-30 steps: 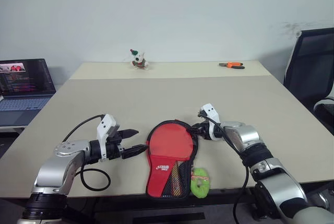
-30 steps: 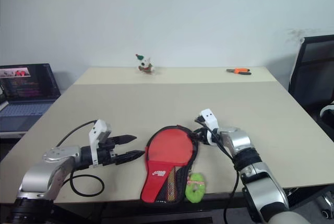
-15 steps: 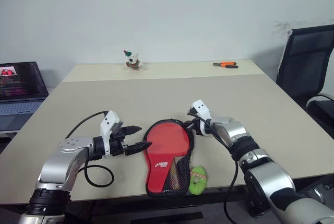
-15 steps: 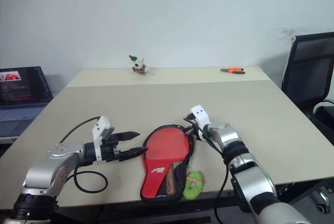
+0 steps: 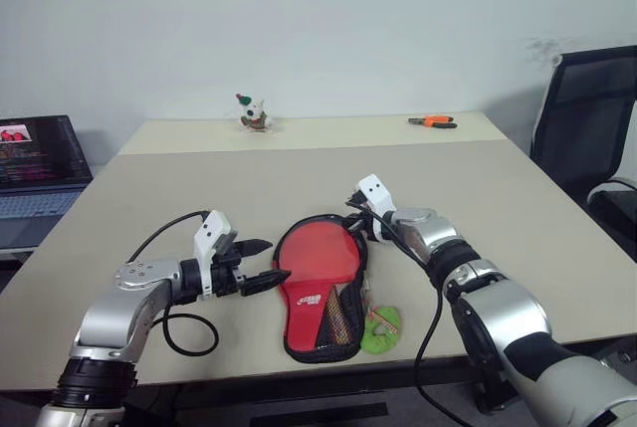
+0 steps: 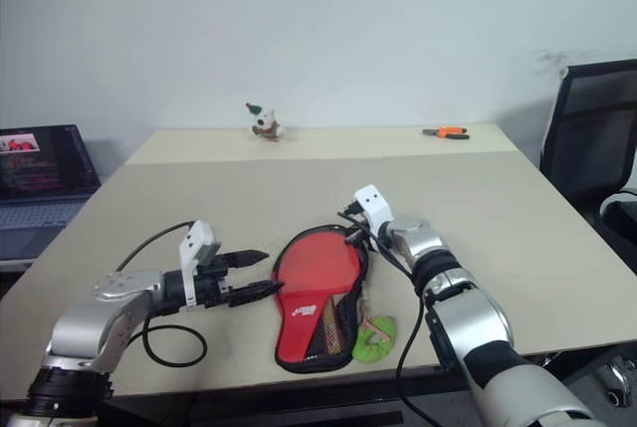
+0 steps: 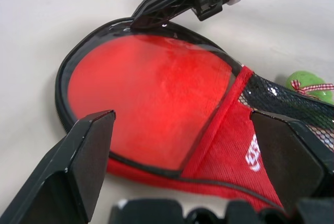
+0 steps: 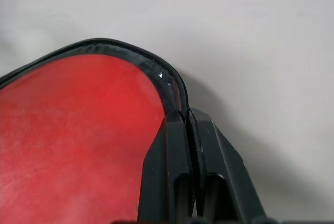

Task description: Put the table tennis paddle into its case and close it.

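1. The table tennis paddle (image 5: pixel 320 260) lies flat inside its case (image 5: pixel 350 320), red face up, near the front edge of the beige table (image 5: pixel 299 173). Its handle end points toward the robot, under the red-and-mesh lining.
2. The case's black zipper rim runs round the paddle head, and the case's lid, with its clear window, lies over the paddle.
3. A green fuzzy charm (image 5: pixel 379 327) rests on the table just beside the case's handle end, on the robot's right.
4. The right gripper (image 7: pixel 140 20) sits at the far rim of the case. Its two black fingers are pressed together with the rim's edge pinched between them, as the right wrist view shows.
5. The left gripper (image 5: pixel 265 265) hovers just beside the paddle head on the robot's left, its fingers spread wide and holding nothing. A black cable loops on the table below this arm.
6. A small toy figure (image 5: pixel 253 113) stands at the far edge of the table, well apart from the case.
7. Orange-handled pliers (image 5: pixel 432 122) lie at the far right corner.
8. A laptop (image 5: pixel 36 163) with a lit screen sits off the table's left side, and a black office chair (image 5: pixel 587 123) stands to the right.
9. The table between the case and those far items is bare.
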Controlling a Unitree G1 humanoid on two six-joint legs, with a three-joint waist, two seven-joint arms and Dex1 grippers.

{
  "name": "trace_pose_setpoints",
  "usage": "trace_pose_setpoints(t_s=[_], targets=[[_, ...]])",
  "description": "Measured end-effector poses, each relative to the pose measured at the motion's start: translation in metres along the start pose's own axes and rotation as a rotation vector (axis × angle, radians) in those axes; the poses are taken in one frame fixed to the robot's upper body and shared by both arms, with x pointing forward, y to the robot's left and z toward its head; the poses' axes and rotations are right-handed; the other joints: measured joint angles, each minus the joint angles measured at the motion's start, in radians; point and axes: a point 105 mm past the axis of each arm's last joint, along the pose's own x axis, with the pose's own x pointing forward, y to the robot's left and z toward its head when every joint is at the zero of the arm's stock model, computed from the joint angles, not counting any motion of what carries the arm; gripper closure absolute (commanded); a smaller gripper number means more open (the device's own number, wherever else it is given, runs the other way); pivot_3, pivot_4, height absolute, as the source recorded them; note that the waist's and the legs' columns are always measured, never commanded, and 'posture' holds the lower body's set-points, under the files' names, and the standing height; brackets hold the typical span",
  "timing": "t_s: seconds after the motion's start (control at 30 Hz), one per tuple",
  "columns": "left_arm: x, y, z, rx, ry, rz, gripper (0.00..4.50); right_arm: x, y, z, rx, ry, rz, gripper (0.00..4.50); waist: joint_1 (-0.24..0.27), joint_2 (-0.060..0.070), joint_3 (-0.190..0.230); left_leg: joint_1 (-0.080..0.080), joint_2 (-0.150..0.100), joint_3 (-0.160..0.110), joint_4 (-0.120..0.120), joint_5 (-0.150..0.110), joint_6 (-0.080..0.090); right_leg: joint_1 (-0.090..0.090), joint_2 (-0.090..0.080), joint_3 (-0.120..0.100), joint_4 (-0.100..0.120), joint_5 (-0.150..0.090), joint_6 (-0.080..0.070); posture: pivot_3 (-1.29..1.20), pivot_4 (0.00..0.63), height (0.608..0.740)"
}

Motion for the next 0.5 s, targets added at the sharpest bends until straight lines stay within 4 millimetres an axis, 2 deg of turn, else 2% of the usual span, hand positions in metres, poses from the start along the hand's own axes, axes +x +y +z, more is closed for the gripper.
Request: trace_pose_setpoints(t_s=[0.17, 0.37, 0.5], targets=[[0.008, 0.003, 0.004, 0.017, -0.010, -0.015, 0.00, 0.005, 0.007, 0.006, 0.024, -0.028, 0.004, 2.07, 0.001, 0.000, 0.000, 0.000, 0.000, 0.000, 0.000, 0.000, 0.000, 0.000, 0.000, 0.000, 0.000, 0.000, 0.000, 0.00, 0.150, 0.740], [0.018, 0.007, 0.004, 0.037, -0.002, -0.045, 0.00, 0.000, 0.000, 0.040, 0.015, -0.133, -0.040, 0.04, 0.004, 0.000, 0.000, 0.000, 0.000, 0.000, 0.000, 0.000, 0.000, 0.000, 0.000, 0.000, 0.000, 0.000, 0.000, 0.00, 0.150, 0.740], [0.032, 0.010, 0.003, 0.074, 0.011, -0.077, 0.00, -0.018, -0.011, 0.066, 0.005, -0.234, -0.040, 0.04, 0.008, 0.000, 0.000, -0.001, -0.001, 0.000, 0.000, 0.000, 0.000, 0.000, 0.000, -0.001, -0.001, 0.000, 0.000, 0.00, 0.150, 0.740]])
